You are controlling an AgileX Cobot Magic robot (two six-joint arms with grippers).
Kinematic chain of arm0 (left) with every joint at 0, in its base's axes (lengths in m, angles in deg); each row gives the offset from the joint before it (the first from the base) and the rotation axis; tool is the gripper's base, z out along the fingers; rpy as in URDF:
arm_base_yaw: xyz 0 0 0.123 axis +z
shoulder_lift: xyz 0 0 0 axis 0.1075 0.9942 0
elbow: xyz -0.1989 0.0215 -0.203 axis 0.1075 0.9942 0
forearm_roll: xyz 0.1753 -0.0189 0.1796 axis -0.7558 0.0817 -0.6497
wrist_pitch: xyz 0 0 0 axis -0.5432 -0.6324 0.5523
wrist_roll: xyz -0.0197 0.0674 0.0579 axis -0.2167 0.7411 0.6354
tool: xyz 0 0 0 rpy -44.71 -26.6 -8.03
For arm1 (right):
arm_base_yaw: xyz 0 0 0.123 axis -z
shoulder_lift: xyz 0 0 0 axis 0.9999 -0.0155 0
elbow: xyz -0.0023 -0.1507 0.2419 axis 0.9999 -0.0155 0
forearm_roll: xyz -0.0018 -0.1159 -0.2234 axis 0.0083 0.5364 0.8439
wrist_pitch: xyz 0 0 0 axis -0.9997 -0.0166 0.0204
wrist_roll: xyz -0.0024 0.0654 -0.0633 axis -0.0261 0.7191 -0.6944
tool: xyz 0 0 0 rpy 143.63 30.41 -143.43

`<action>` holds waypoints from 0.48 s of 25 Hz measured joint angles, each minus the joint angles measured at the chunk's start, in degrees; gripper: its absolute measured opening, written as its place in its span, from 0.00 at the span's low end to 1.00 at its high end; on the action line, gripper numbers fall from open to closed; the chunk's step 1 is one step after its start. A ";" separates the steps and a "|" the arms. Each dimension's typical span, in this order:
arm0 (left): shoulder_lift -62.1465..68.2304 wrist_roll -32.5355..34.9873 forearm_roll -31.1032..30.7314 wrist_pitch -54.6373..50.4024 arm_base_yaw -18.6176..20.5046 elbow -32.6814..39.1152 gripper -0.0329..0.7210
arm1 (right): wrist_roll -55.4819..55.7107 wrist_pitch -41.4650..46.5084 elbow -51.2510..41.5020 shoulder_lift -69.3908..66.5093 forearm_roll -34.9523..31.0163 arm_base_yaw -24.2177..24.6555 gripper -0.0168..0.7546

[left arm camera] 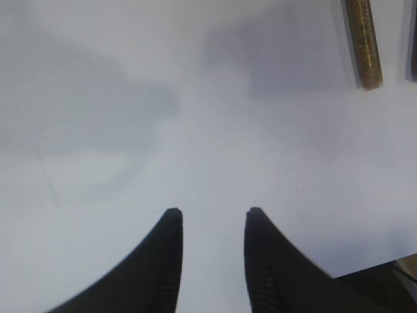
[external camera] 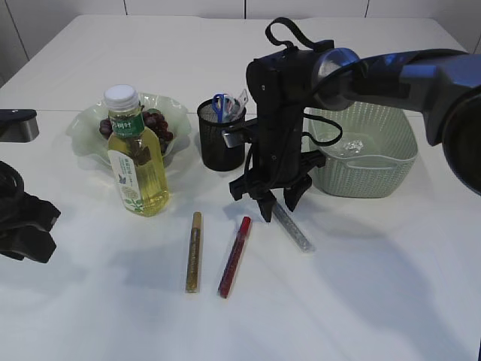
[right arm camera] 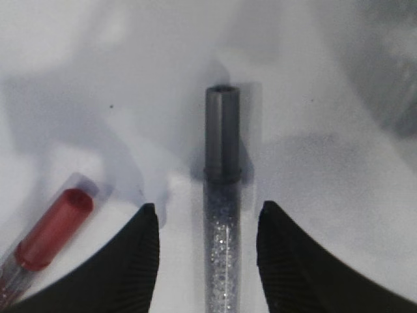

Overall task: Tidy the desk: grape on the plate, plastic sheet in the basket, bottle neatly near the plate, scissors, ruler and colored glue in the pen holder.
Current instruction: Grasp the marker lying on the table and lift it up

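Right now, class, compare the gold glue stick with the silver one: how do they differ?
Colour: the gold glue glitters yellow-brown; the silver glue is clear with silver glitter and a grey cap. Position: the gold glue lies alone, left of the red glue; the silver glue lies between the open right gripper's fingers. Both are slim tubes lying flat on the table.

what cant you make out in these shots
- Silver glue tube: upper end hidden behind the right gripper, exterior view.
- Pen holder: contents partly hidden by its mesh and the arm.
- Gold glue tube: cut off by the top edge, left wrist view.
- Basket: contents too small to identify.
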 joint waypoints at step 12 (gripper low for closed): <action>0.00 0.00 0.00 0.35 0.00 0.00 0.36 | 0.00 -0.04 0.00 -0.22 0.46 0.00 0.52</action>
